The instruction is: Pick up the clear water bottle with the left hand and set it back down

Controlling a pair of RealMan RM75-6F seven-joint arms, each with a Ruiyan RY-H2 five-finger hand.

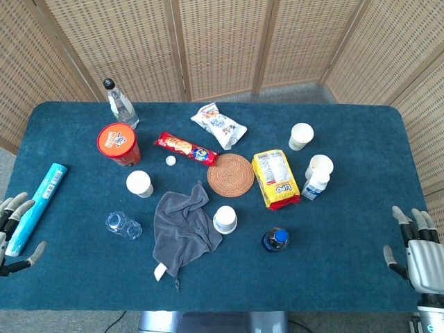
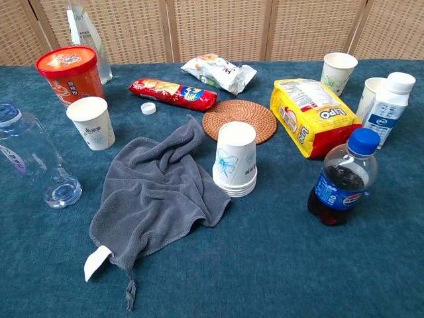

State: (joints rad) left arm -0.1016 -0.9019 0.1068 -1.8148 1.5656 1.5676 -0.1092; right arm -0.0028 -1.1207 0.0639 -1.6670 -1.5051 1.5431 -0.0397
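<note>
A clear, capless water bottle point(image 1: 123, 225) stands upright on the blue table, left of the grey towel point(image 1: 184, 225); the chest view shows the bottle point(image 2: 33, 159) at the left edge. A second clear bottle point(image 1: 121, 105) with a black cap stands upright at the back left. My left hand point(image 1: 12, 232) hovers at the table's left edge, fingers spread and holding nothing, well left of the capless bottle. My right hand point(image 1: 415, 251) is open off the front right corner. Neither hand shows in the chest view.
A blue tube point(image 1: 38, 205) lies beside my left hand. Around the capless bottle are a paper cup point(image 1: 139, 184), an orange tub point(image 1: 118, 143) and a small white cap point(image 1: 170, 160). Further right sit stacked cups point(image 1: 225, 219), a cola bottle point(image 1: 275, 240), a yellow packet point(image 1: 275, 179) and a woven coaster point(image 1: 231, 174).
</note>
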